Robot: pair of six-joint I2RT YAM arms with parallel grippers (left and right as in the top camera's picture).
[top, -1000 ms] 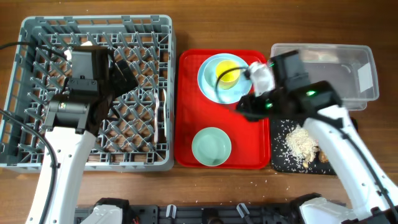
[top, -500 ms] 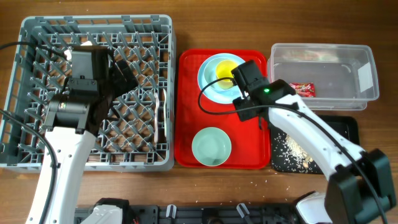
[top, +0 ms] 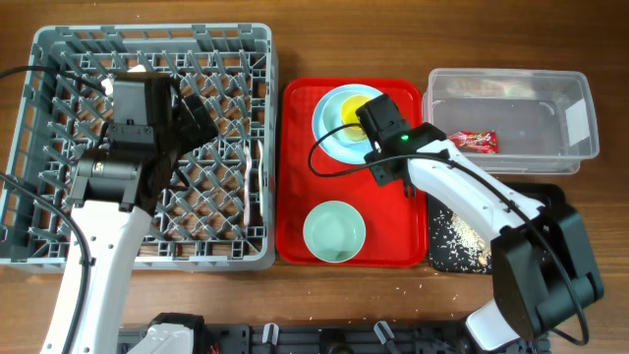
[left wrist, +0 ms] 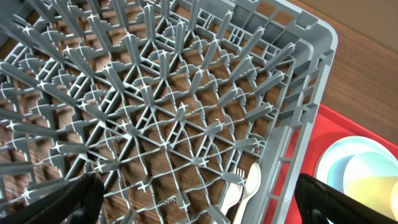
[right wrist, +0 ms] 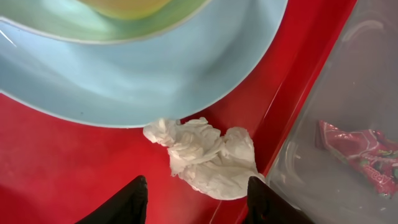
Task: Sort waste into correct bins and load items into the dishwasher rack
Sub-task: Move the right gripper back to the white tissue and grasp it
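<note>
My right gripper (top: 391, 167) (right wrist: 196, 186) is open low over the red tray, its fingers on either side of the crumpled white napkin (right wrist: 208, 155), which lies beside the light blue plate (top: 329, 133) (right wrist: 155, 68). The yellow cup (top: 356, 113) stands on the plate. The red-and-silver wrapper (top: 474, 142) (right wrist: 354, 152) lies in the clear tub (top: 580, 98). Rice scraps (top: 462, 234) lie on the black tray (top: 555, 197). My left gripper (top: 197, 123) (left wrist: 199, 186) is open and empty over the grey rack (top: 59, 49). The white fork and spoon (left wrist: 245, 190) lie along the rack's right side.
The bright red tray (top: 295, 177) sits between the rack and the bins. A pale green bowl (top: 334, 231) stands at its front. The clear tub's wall (right wrist: 348, 74) is right beside the napkin. The napkin is hidden under my right arm in the overhead view.
My right arm turned and came down over the red tray, leaving the wrapper in the tub. The left arm has not moved.
</note>
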